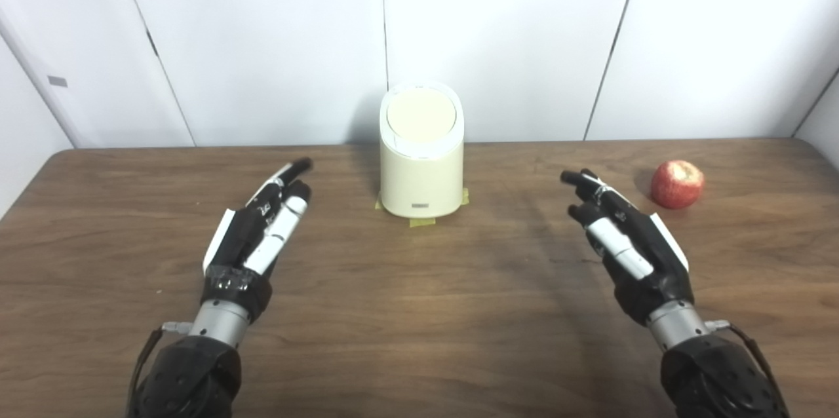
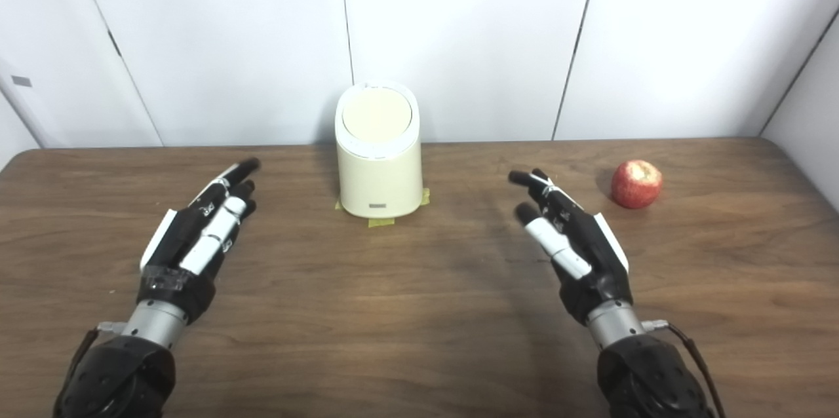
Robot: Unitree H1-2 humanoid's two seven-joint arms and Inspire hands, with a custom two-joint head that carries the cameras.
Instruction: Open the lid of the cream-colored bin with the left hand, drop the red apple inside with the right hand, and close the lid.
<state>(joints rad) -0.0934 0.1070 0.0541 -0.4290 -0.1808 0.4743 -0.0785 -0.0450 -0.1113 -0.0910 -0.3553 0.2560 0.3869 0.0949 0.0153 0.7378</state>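
Observation:
The cream-colored bin point(image 1: 421, 169) stands at the back middle of the table, its round lid point(image 1: 421, 113) down flat. A red apple point(image 1: 677, 184) with a pale patch on top rests far right. My left hand point(image 1: 259, 228) hovers open left of the bin, fingers stretched toward it and holding nothing. My right hand point(image 1: 623, 241) is open too, between the bin and the apple, a short way in front of the apple and apart from it.
Yellow tape pieces point(image 1: 421, 221) mark the bin's foot on the brown wooden table point(image 1: 419, 313). White wall panels point(image 1: 498, 38) rise directly behind the table's far edge, close behind the bin.

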